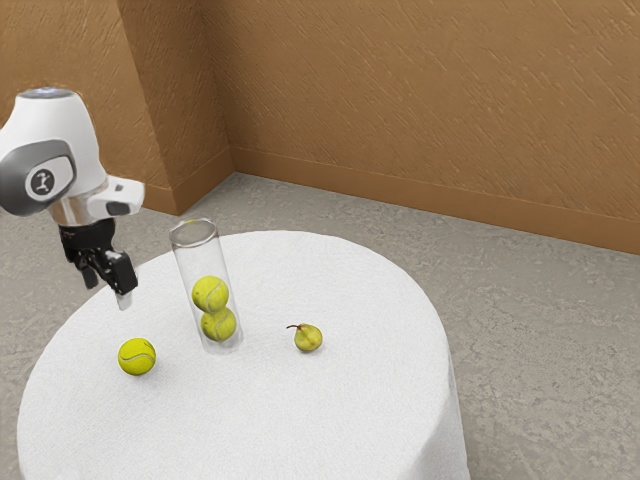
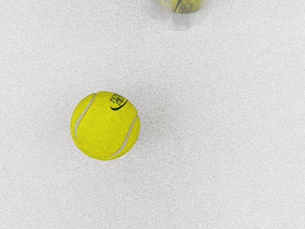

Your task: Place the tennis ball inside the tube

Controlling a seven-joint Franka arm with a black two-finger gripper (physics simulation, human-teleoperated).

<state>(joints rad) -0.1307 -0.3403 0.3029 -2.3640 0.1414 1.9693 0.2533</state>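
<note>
The tube [image 2: 159, 16] and a ball inside it [image 2: 183, 5] are cut off in the wrist view; the arm [image 1: 85, 130] and table [image 1: 300, 430], in the exterior view.

Your arm [image 1: 75, 125]: smooth white shell, rounded; grey disc [image 1: 48, 92] on top. Dark grey band [image 1: 14, 185] round pale oval panel, black emblem [image 1: 42, 181] inside. Below, brownish metallic collar [image 1: 72, 211], white side block [image 1: 118, 198] with dark patch. Your gripper [image 1: 108, 288]: black, angular, one pale tip [image 1: 124, 300].
</note>
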